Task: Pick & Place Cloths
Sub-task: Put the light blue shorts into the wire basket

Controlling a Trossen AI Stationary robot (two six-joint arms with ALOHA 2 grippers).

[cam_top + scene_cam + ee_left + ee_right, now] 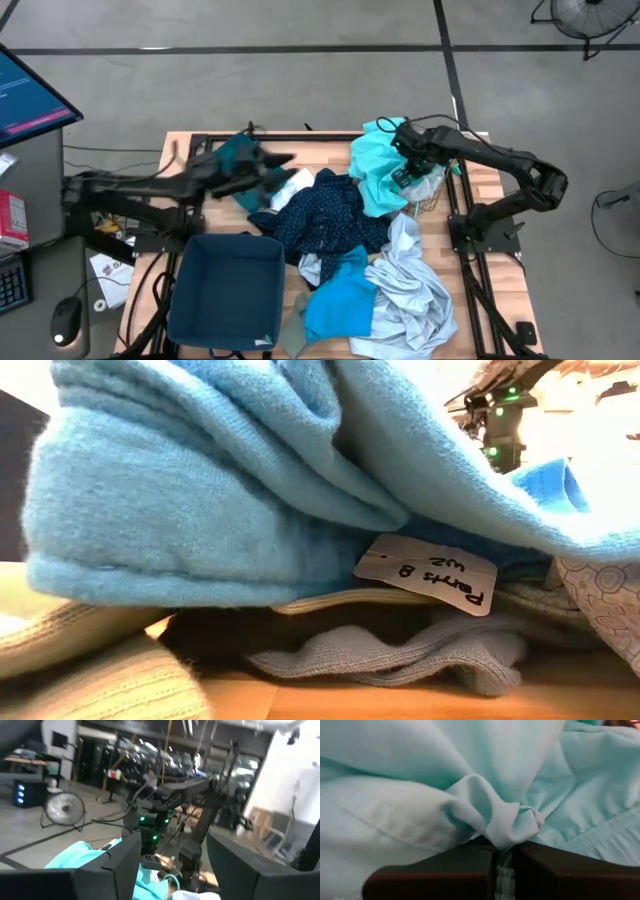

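Note:
A pile of cloths covers the table's middle and right: a navy dotted one (325,215), a bright blue one (340,300) (230,480), a pale grey-blue one (415,290) and a turquoise one (372,165) (75,860) at the far right. My right gripper (405,165) (496,852) points down into the turquoise cloth and is shut on it. My left gripper (283,167) (172,852) is raised over the table's far left, open, with nothing between its fingers. A dark teal cloth (238,158) shows beside the blurred left arm. My right gripper pinches a bunched fold of the turquoise cloth (492,827) between its two fingers. The fingers come from above, pointing steeply down. The fold puckers up just past the fingertips, with several layers gathered, and the rest of the cloth spreads around it on the pile.
A dark-blue plastic bin (225,290) stands at the near left. Wire mesh (435,200) shows under the cloths by the right arm. A paper tag (428,573) hangs from the bright blue cloth at the near edge. Black rails (200,145) frame the wooden table.

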